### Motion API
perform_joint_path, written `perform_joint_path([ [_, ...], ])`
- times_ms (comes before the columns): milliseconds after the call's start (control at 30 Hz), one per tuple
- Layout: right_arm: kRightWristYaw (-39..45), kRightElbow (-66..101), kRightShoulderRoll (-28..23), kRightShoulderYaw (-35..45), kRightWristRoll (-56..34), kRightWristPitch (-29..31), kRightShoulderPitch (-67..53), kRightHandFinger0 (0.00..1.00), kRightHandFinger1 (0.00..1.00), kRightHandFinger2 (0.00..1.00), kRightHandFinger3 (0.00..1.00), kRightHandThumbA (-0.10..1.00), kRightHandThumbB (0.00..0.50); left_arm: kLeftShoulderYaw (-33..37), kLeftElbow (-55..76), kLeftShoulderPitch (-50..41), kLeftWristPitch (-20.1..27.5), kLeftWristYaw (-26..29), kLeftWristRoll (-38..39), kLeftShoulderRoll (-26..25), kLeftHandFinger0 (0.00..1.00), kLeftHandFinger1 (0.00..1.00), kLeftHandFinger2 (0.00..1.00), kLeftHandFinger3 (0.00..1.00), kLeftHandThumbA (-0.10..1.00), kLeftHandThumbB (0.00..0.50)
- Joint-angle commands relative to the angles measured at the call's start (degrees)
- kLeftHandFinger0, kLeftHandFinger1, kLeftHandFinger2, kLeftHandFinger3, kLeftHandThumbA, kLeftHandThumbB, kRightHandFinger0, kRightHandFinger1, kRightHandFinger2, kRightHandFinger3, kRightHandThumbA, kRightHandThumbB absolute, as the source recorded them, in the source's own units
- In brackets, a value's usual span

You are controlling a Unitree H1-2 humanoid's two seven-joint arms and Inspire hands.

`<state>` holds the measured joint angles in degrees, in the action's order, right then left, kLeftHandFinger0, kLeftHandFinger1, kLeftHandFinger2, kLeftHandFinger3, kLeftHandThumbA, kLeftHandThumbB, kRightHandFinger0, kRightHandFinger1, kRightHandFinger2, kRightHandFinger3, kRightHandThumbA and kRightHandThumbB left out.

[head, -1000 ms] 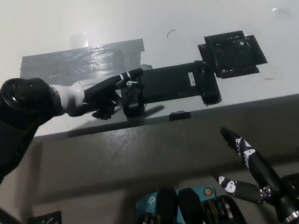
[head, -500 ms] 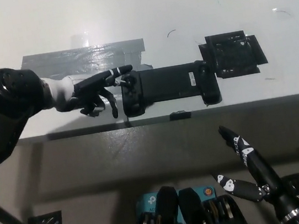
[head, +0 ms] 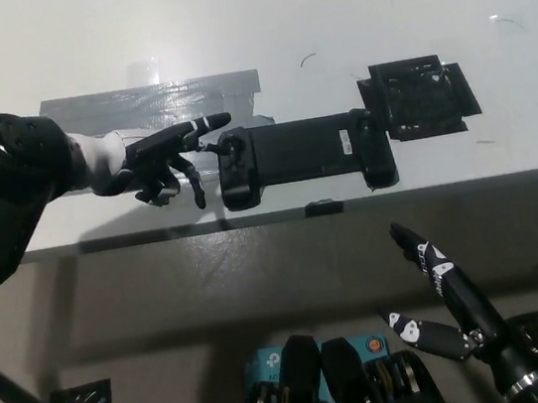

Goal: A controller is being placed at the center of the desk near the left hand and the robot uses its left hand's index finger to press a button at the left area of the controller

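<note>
One controller (head: 303,155) — left hand (head: 165,159) just beside it.

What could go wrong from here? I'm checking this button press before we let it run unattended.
The left hand has its extended finger at the controller's top-left corner; a sideways approach could push the controller rather than press a button. The controller lies close to the desk's front edge, so a shove could tip it off. The other fingers hang spread near the left grip and might snag it. The right hand rests low, clear of all this.
</note>
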<state>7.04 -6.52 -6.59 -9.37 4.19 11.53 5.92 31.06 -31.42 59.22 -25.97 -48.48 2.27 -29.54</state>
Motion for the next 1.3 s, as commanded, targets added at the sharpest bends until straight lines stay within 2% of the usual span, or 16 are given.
perform_joint_path([
  [0, 0.4, 1.7, -0.1, 0.3, 0.4, 0.2, 1.9, 1.0, 1.0, 1.0, 1.0, 0.66, 0.248, -1.5, 1.1, 2.9, -1.0, -1.1, -2.0, -0.6, 0.0, 0.0, 0.37, 1.0, 1.0, 0.434],
  [200, 0.5, 1.8, 0.0, 0.4, -0.1, 0.5, 1.7, 1.0, 1.0, 1.0, 1.0, 0.65, 0.242, -0.8, 1.7, 1.9, -1.0, -1.3, -3.9, 0.0, 0.0, 0.0, 0.33, 1.0, 1.0, 0.427],
  [400, 0.3, 2.0, -0.1, 0.5, 0.3, 0.1, 1.9, 1.0, 1.0, 1.0, 1.0, 0.66, 0.248, -0.9, 1.4, 1.4, -1.0, -1.3, -5.5, 0.8, 0.0, 0.0, 0.24, 1.0, 1.0, 0.422],
  [567, 0.4, 1.8, 0.0, 0.5, 0.1, 0.3, 2.1, 1.0, 1.0, 1.0, 1.0, 0.65, 0.245, -0.9, 0.7, 1.0, -1.0, -1.9, -5.9, 1.4, 0.0, 0.0, 0.24, 1.0, 1.0, 0.417],
  [733, 0.4, 1.6, -0.1, 0.6, 0.1, 0.7, 2.5, 1.0, 1.0, 1.0, 1.0, 0.65, 0.247, -1.5, 0.8, 0.5, -1.0, -1.7, -6.6, 1.9, 0.0, 0.0, 0.35, 1.0, 1.0, 0.413],
  [867, 0.4, 1.7, 0.0, 0.8, -0.3, 0.5, 2.5, 1.0, 1.0, 1.0, 1.0, 0.64, 0.247, -1.6, 0.3, 0.2, -0.9, -2.2, -6.4, 1.8, 0.0, 0.02, 0.38, 1.0, 1.0, 0.421],
  [933, 0.4, 1.7, 0.0, 0.8, -0.2, 0.3, 2.6, 1.0, 1.0, 1.0, 1.0, 0.64, 0.248, -1.5, 0.1, 0.2, -0.7, -2.4, -6.6, 1.9, 0.0, 0.0, 0.34, 1.0, 1.0, 0.428],
  [1067, 0.3, 1.5, 0.1, 0.9, -0.2, 0.5, 2.7, 1.0, 1.0, 1.0, 1.0, 0.64, 0.252, -1.5, 0.2, 0.2, -1.0, -2.7, -6.8, 2.1, 0.0, 0.0, 0.34, 1.0, 1.0, 0.421],
  [1100, 0.3, 1.5, 0.2, 0.9, -0.2, 0.6, 2.7, 1.0, 1.0, 1.0, 1.0, 0.63, 0.251, -1.3, 0.3, 0.0, -0.8, -2.6, -7.1, 2.0, 0.07, 0.03, 0.36, 1.0, 1.0, 0.432],
  [1167, 0.3, 1.4, 0.3, 1.0, -0.3, 0.6, 2.7, 1.0, 1.0, 1.0, 1.0, 0.63, 0.252, -1.5, -0.2, -0.1, -0.9, -2.7, -7.1, 2.1, 0.0, 0.0, 0.3, 1.0, 1.0, 0.445],
  [1267, 0.4, 1.5, 0.3, 1.1, -0.5, 0.7, 2.9, 1.0, 1.0, 1.0, 1.0, 0.62, 0.247, -2.1, -1.5, -0.4, -1.0, -3.2, -6.4, 2.6, 0.0, 0.0, 0.27, 1.0, 1.0, 0.475],
])
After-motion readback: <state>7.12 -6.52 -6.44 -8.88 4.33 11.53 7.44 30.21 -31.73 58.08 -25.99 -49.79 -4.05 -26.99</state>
